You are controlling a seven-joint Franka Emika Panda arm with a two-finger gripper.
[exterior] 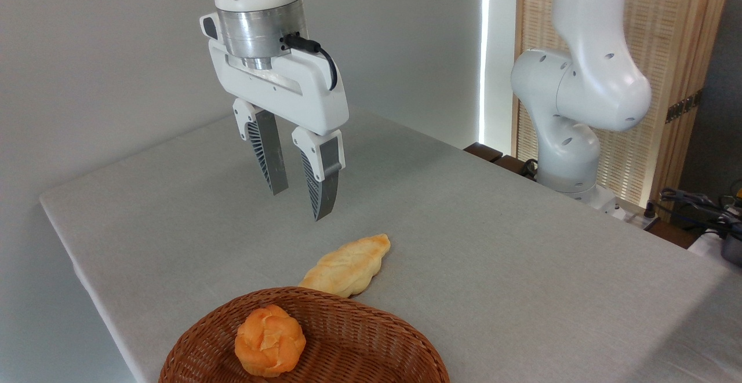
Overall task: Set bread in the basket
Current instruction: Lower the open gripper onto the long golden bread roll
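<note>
A white robot arm's gripper (300, 203) hangs above a grey-clothed table (522, 267), its two ribbed fingers (268, 157) parted and holding nothing. The pale braided bread (348, 266) lies on the cloth below and to the right of the fingers, its near end just behind the rim of the reddish-brown wicker basket (371, 336). A round orange bun (269, 340) sits inside the basket at the frame's lower edge.
</note>
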